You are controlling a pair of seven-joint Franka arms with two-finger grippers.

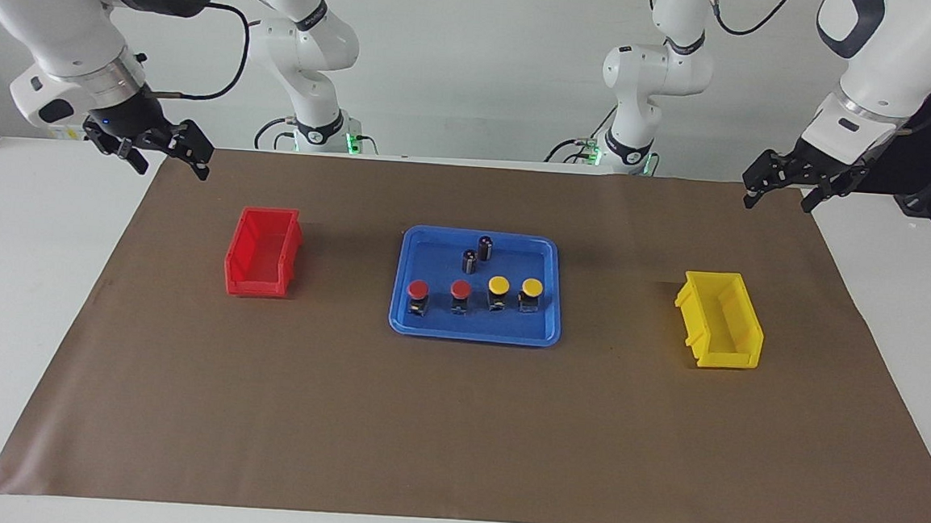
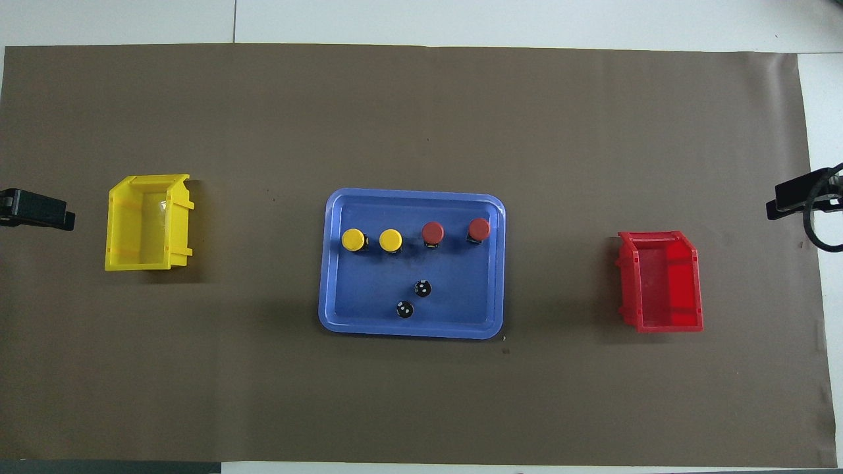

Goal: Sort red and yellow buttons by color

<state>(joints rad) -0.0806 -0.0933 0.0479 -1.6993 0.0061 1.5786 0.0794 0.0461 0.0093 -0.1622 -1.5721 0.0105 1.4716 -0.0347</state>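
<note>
Inside the blue plastic tray (image 1: 473, 331) at the middle of the brown paper mat (image 1: 455, 431), two dark grey cylinders (image 1: 477, 254) are standing upright, nearest the robots. One step farther out, the four push-buttons are sitting in a straight row, all upright on black-and-silver bodies with flat round caps. The two red buttons (image 1: 439, 291) are occupying the end toward the right arm, the two yellow buttons (image 1: 515, 286) the end toward the left arm. Each one is standing apart from its neighbour.

Taking the tray as the dial centre in the facing view, the red bin (image 1: 264, 252) is lying at 9 o'clock and the yellow bin (image 1: 720, 319) at 3 o'clock. Both are moulded plastic with sloped, ribbed walls, and both are sitting empty, well apart from the tray.

The right gripper (image 1: 167, 153) is hanging over the mat corner at 10 o'clock, its fingers spread wide with nothing between them. The left gripper (image 1: 783, 186) is hanging at 2 o'clock, likewise spread wide and empty-handed. Both arms are waiting.
</note>
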